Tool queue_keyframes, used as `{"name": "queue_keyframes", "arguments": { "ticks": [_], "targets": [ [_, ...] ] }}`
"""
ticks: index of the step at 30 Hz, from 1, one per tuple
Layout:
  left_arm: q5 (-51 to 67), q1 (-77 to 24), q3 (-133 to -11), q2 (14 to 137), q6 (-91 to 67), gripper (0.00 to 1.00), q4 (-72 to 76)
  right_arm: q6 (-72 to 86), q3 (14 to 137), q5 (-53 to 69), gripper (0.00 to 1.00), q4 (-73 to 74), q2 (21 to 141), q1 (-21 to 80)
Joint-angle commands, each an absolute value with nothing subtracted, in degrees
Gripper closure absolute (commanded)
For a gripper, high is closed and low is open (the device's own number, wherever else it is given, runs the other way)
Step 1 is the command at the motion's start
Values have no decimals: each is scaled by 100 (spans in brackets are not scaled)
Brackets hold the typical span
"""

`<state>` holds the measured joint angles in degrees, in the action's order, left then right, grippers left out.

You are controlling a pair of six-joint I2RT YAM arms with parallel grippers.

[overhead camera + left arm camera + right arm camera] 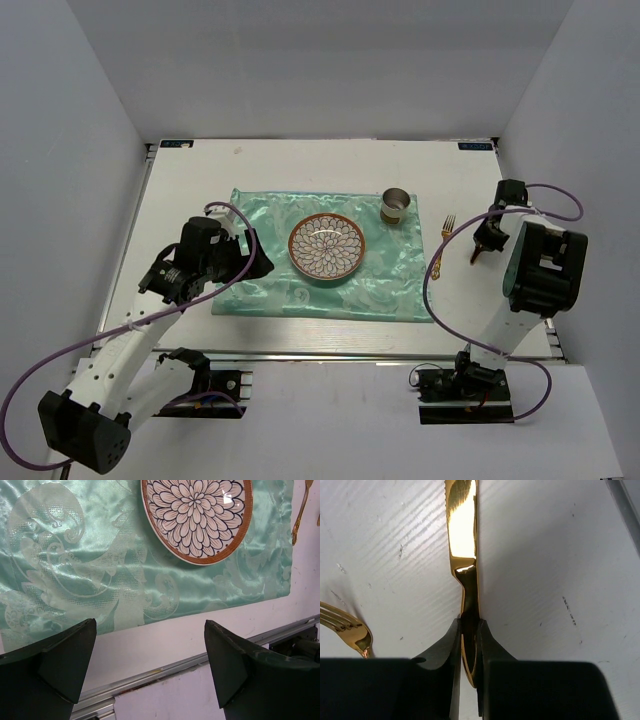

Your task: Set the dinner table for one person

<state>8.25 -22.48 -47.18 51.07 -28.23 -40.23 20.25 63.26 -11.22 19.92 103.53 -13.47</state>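
Note:
The white dinner table point(200, 170) carries a mint-green cloth point(260, 290) with a flower-patterned plate point(327, 247) at its middle and a metal cup point(395, 206) at its far right corner. A gold fork point(444, 240) lies on the table just right of the cloth. My right gripper point(483, 245) is right of the fork and shut on the handle of a gold knife point(461, 530), whose blade points away over the bare table point(545, 555). My left gripper point(255, 262) is open and empty over the cloth's near left part, left of the plate.
In the left wrist view the plate point(197, 515), the cloth point(75, 555), the fork point(300, 510) and the table's near aluminium rail point(165, 670) show beyond the open gripper point(150, 625). The fork's tines point(345, 625) lie left of the right gripper point(468, 625). Grey walls enclose three sides.

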Motion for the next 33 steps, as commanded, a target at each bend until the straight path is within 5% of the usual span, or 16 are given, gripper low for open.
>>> {"name": "queue_keyframes", "arguments": {
  "ticks": [1,14,33],
  "targets": [
    [958,-2276,-4658,4992,-2725,2,-3920,2214,6021,-1037,100,2364,10153,-1336],
    [905,-2276,-4632,4781,-2751,2,-3885,2101,5222,-143,100,2513,7921,-853],
    [791,-2276,-4597,4385,-2795,2,-3858,2223,3788,756,100,2461,6802,1027]
  ]
}}
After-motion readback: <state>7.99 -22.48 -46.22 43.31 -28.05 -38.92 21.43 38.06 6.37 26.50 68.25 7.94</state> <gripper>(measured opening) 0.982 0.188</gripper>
